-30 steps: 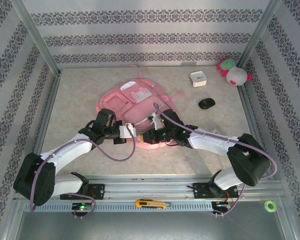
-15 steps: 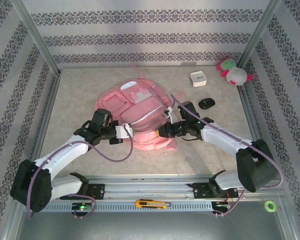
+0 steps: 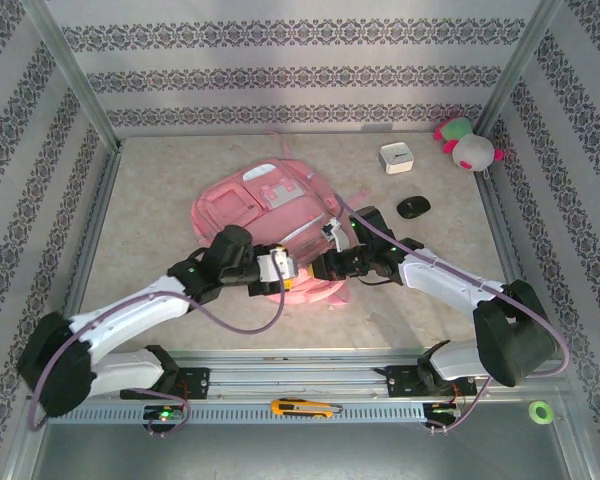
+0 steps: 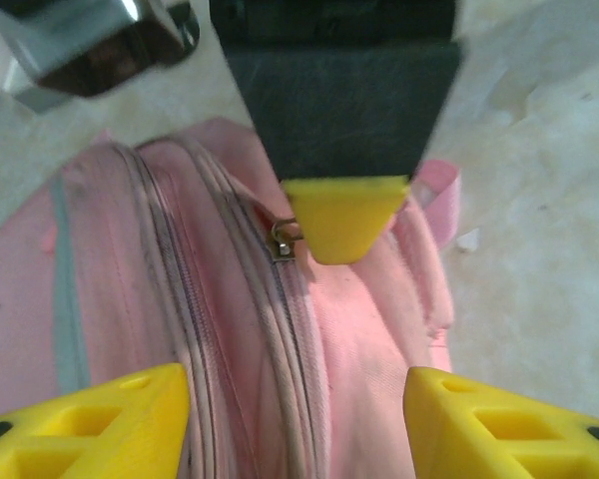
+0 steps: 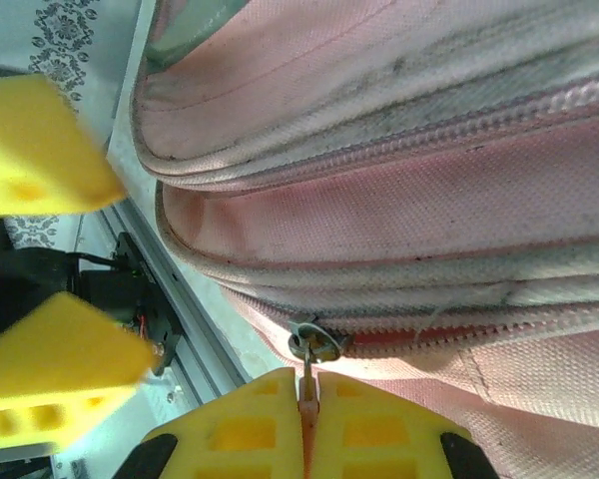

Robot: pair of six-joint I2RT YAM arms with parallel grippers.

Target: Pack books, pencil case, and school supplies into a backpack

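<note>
backpack (image 3: 265, 200): flat, mid-table | left gripper (image 4: 296, 394): fingers spread wide above backpack's near edge, gripping nothing | right gripper (image 5: 304, 424): pinched tight on zip pull (image 5: 312, 345), near edge

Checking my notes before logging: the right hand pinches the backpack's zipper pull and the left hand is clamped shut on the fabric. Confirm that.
Not quite. The left wrist view shows the left hand open over the backpack, clamping nothing. The right hand does pinch the zipper pull.
</note>
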